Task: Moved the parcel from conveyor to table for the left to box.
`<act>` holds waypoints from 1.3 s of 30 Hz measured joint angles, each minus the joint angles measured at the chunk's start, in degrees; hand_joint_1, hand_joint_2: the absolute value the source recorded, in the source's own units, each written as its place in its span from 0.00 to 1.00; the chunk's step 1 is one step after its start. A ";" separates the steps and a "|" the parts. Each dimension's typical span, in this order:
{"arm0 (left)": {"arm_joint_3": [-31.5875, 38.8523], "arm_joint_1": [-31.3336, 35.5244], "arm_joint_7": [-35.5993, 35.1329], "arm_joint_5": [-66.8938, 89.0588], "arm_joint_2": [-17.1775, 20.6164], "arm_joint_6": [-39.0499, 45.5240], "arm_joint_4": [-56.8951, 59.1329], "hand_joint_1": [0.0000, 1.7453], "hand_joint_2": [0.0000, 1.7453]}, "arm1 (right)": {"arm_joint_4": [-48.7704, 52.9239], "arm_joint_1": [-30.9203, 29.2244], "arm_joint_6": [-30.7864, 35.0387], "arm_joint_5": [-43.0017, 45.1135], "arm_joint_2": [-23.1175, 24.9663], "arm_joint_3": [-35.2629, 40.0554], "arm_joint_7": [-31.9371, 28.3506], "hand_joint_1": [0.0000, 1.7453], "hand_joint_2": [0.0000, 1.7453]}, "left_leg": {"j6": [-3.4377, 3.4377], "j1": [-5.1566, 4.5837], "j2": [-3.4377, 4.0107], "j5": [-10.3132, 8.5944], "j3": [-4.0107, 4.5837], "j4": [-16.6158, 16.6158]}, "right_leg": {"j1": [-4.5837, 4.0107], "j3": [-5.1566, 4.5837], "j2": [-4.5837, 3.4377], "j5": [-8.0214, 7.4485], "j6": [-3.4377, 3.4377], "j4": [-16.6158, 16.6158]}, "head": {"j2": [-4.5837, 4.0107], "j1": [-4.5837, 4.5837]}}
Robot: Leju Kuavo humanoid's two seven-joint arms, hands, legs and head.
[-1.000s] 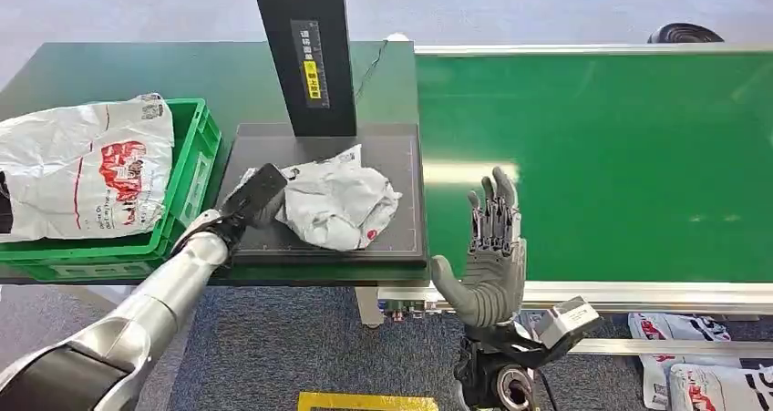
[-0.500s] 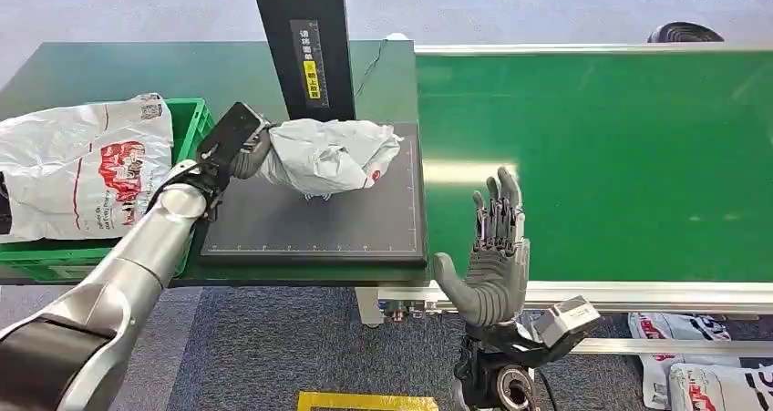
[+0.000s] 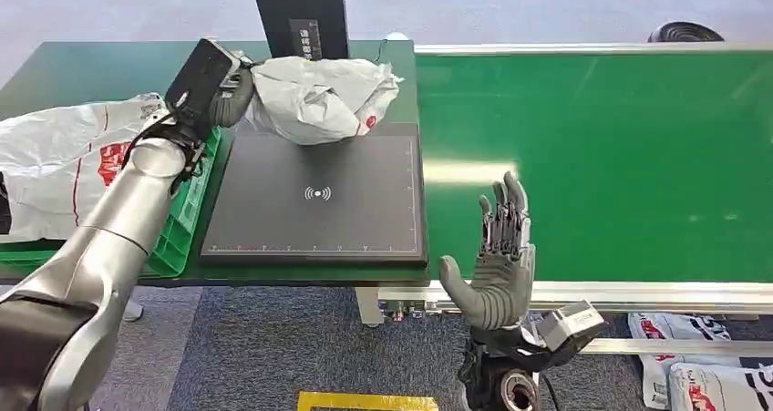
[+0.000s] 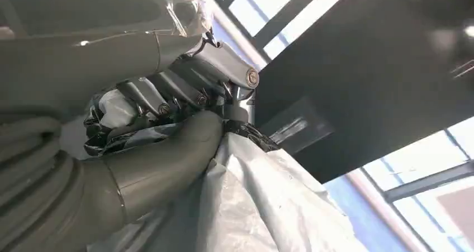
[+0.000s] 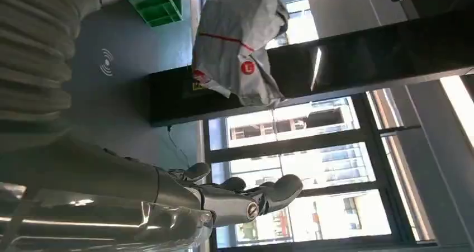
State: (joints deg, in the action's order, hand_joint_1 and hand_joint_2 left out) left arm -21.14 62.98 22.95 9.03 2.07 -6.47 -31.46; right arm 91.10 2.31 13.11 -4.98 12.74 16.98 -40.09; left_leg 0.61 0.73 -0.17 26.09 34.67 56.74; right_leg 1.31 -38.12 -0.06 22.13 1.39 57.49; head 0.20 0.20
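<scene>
Left hand (image 3: 221,90) grips the crumpled grey plastic parcel (image 3: 319,97) aloft; right hand (image 3: 497,265) waits with fingers spread, holding nothing. Best carry it toward nine o'clock over the green plastic crate (image 3: 187,206), clearing its rim before letting go.

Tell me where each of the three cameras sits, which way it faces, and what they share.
Head view: high on the body, looking forward and down at the black scan pad and conveyor; both arms show.
Left wrist view: behind the left hand, looking up along the gripped parcel.
Right wrist view: behind the raised right hand, turned, facing the windows.
Shared: all three show the parcel held above the pad by the left hand.
</scene>
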 measured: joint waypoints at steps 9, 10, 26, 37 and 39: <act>3.01 -9.63 9.71 -2.73 4.85 13.41 -14.07 1.00 1.00 | 0.18 0.37 -0.55 -0.11 0.20 -0.28 0.02 0.00 1.00 | 0.02 0.00 0.20 0.02 -0.04 -0.02 | 0.00 -0.02 -0.16 0.02 -0.02 0.01 | 0.00 0.00; 3.35 -11.33 11.13 -2.45 5.23 16.47 -15.84 1.00 1.00 | 0.18 0.36 -0.52 -0.11 0.20 -0.28 0.02 0.00 1.00 | 0.02 0.00 0.20 0.02 -0.04 -0.02 | 0.00 -0.02 -0.15 0.02 -0.02 0.01 | 0.00 0.00; 7.26 -34.29 16.44 2.37 4.79 40.10 -35.37 1.00 1.00 | 0.05 2.29 3.48 -1.09 -0.35 0.70 0.02 0.00 1.00 | 0.02 0.00 0.16 0.08 -0.01 -0.02 | 0.00 -0.04 -0.11 0.08 -0.02 -0.01 | 0.00 0.00; 9.07 -33.28 9.60 16.21 9.32 43.04 -35.79 1.00 1.00 | 0.07 4.46 2.82 -1.25 -0.63 0.48 0.00 0.00 1.00 | 0.04 0.04 0.18 0.05 -0.03 -0.03 | -0.04 -0.06 -0.13 0.06 -0.04 0.00 | 0.00 0.00; 9.34 -32.99 9.58 16.30 9.79 43.04 -35.66 1.00 1.00 | 0.07 4.53 2.82 -1.27 -0.66 0.46 0.00 0.00 1.00 | 0.04 0.04 0.18 0.05 -0.03 -0.03 | -0.04 -0.06 -0.13 0.06 -0.04 0.00 | 0.00 -0.02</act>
State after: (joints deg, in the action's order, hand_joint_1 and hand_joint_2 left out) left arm -11.80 29.99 32.52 25.33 11.87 36.57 -67.12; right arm 91.17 6.84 15.93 -6.25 12.09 17.44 -40.08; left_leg 0.65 0.76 0.02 26.14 34.64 56.72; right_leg 1.27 -38.17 -0.19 22.20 1.35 57.49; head 0.20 0.18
